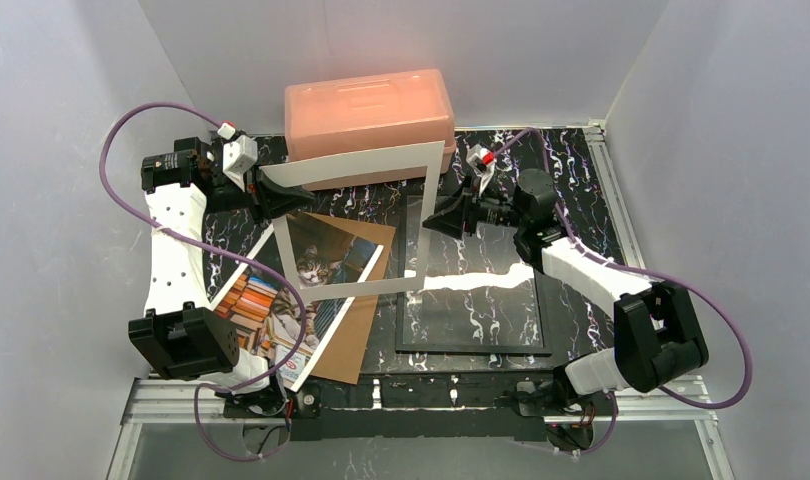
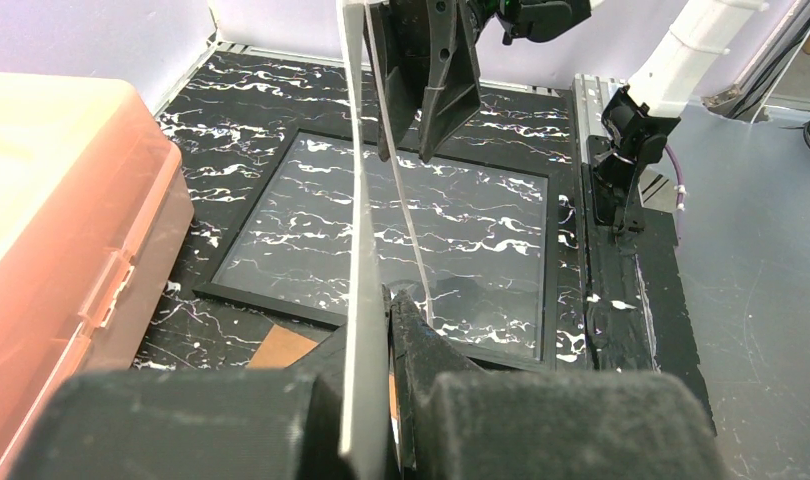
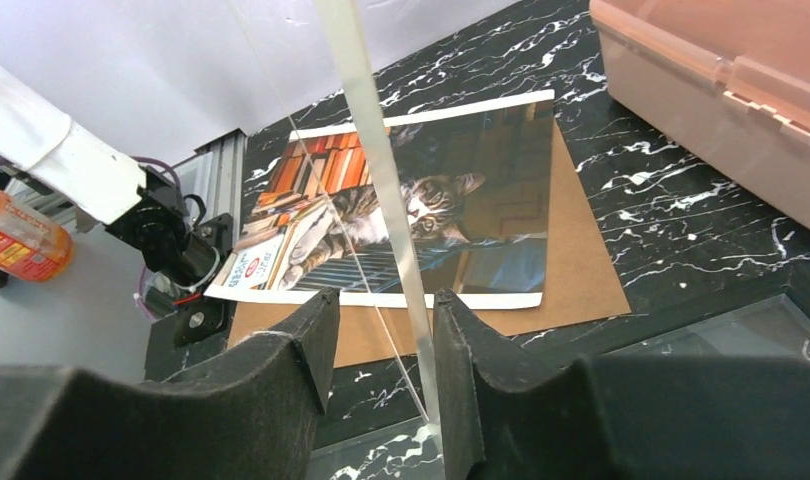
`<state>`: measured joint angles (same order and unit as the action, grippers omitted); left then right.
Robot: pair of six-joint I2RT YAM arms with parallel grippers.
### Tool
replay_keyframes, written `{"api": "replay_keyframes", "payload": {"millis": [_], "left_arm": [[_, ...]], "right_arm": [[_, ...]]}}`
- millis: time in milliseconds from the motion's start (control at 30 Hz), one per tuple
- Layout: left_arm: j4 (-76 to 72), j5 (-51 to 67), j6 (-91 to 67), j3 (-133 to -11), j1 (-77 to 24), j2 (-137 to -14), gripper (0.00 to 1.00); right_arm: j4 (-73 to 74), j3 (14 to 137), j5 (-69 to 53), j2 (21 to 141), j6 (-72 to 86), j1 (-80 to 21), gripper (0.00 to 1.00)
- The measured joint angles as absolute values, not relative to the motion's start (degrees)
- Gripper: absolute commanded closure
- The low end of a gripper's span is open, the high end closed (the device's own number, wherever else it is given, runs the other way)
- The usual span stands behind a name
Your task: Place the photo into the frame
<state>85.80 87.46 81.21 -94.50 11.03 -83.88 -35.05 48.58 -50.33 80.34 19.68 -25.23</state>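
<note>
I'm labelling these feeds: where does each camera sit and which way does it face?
Top external: above, behind the robot, looking down on the table; left arm, right arm show.
Left wrist: faces right over the frame; left claw pinches white mat.
Right wrist: faces left toward the photo; right claw straddles the mat.
Wrists share the mat, edge-on.

A white mat sheet [image 1: 353, 168] was held up in the air over the black table [image 1: 571, 170]. The left gripper [image 1: 271, 196] held it by its left edge. The right gripper [image 1: 434, 218] was at its right edge. Under the mat, on the left, the photo [image 1: 261, 305] of a cat and books lay face up on a brown board [image 1: 353, 330]. The black frame [image 1: 471, 320] lay flat on the right, just beside the board. A peach box [image 1: 369, 110] sat at the far side.
</note>
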Motion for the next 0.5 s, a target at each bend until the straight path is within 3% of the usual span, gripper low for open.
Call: {"api": "replay_keyframes", "payload": {"millis": [200, 367, 400, 433, 500], "left_arm": [[85.8, 87.1, 81.2, -94.5, 11.0, -83.9, 1.00], [85.8, 86.6, 81.2, -94.5, 11.0, -83.9, 1.00], [85.8, 86.5, 81.1, -94.5, 11.0, -83.9, 0.97], [85.8, 86.3, 80.8, -94.5, 11.0, -83.9, 0.88], [85.8, 86.1, 80.0, -94.5, 11.0, -83.9, 0.59]], "right_arm": [[-37.6, 46.8, -51.4, 80.4, 21.5, -25.3, 0.70], [-39.3, 45.8, -52.0, 80.4, 23.5, -25.2, 0.89], [-39.6, 45.8, -52.1, 80.3, 24.1, -25.2, 0.93], [-40.2, 45.7, -52.1, 80.2, 25.1, -25.2, 0.96], [-40.8, 45.7, -52.1, 79.9, 26.9, -25.2, 0.99]]}}
